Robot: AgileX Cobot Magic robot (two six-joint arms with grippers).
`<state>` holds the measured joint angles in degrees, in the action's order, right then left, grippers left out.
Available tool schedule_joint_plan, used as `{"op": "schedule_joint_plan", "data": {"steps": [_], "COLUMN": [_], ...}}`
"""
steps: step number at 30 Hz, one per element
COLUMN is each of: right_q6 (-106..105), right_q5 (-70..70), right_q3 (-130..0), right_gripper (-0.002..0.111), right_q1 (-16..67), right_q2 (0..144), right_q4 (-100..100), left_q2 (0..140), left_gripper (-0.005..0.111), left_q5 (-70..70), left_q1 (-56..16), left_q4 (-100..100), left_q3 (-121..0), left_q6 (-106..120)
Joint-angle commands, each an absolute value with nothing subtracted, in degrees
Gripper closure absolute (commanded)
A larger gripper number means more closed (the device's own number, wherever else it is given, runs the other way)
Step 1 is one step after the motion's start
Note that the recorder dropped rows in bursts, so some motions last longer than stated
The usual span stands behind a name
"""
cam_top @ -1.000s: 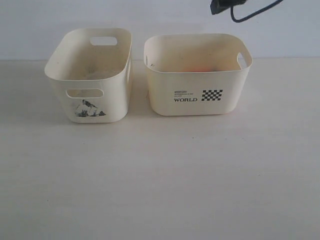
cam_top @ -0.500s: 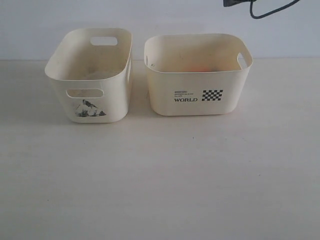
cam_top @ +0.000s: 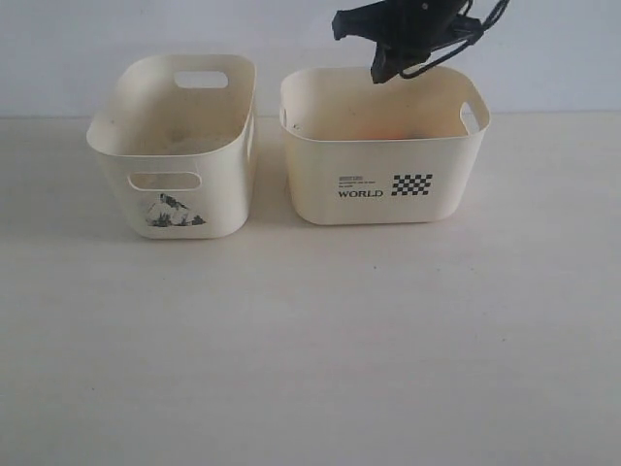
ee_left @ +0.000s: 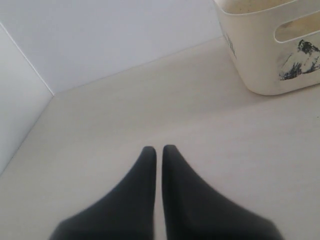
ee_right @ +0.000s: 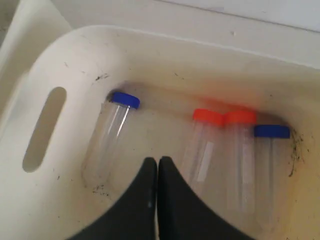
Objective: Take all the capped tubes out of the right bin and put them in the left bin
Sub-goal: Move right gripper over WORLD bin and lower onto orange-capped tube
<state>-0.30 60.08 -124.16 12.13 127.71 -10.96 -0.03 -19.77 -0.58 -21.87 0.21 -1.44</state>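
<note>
Pale tabletop point(cam_top: 310, 340) carries two cream plastic bins near its far edge: the mountain-picture left bin point(cam_top: 223, 184) and, just beside it, the checkered "WORLD" right bin point(cam_top: 320, 184). Four clear capped tubes point(ee_right: 200, 150), two with blue caps and two with orange-red, lie inside the right bin. Above them the right fingers point(ee_right: 142, 200) are pressed together. The left fingers point(ee_left: 140, 195) are likewise together, over bare tabletop.

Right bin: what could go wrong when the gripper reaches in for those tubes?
An orange tube, a second orange tube and a blue tube lie packed side by side, so the right gripper might pinch two or knock a neighbour. Its jaws are shut; unless they open first, they would just push tubes around the bin.
</note>
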Motion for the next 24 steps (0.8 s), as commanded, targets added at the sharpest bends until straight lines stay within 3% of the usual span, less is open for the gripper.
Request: {"op": "schedule_joint_plan", "data": {"steps": [1, 15, 19, 22, 24], "right_q6": [6.86, 8.19, 8.43, 8.93, 9.22], "right_q5": [67.13, 69.96, 69.96, 69.96, 69.96], "right_q3": [-131.54, -138.40, -138.40, -138.40, -138.40], "right_gripper": [0.109, 0.106, 0.084, 0.057, 0.046], "right_q1": [13.13, 13.35, 13.35, 13.35, 13.35], "right_q2": [132.35, 140.49, 141.45, 142.47, 143.48], "right_q4": [-6.21, -3.09, -2.75, -2.86, -2.86], "left_q2": [0.00, 0.00, 0.00, 0.00, 0.00], "left_gripper": [0.102, 0.102, 0.102, 0.102, 0.102], "left_q5": [-19.66, -19.66, -19.66, -19.53, -19.53], "left_q1": [-0.56, -0.56, -0.56, -0.56, -0.56], "left_q4": [-21.93, -21.93, -21.93, -21.93, -21.93], "left_q3": [0.00, 0.00, 0.00, 0.00, 0.00], "left_q6": [-1.98, -1.98, -1.98, -1.98, -1.98]}}
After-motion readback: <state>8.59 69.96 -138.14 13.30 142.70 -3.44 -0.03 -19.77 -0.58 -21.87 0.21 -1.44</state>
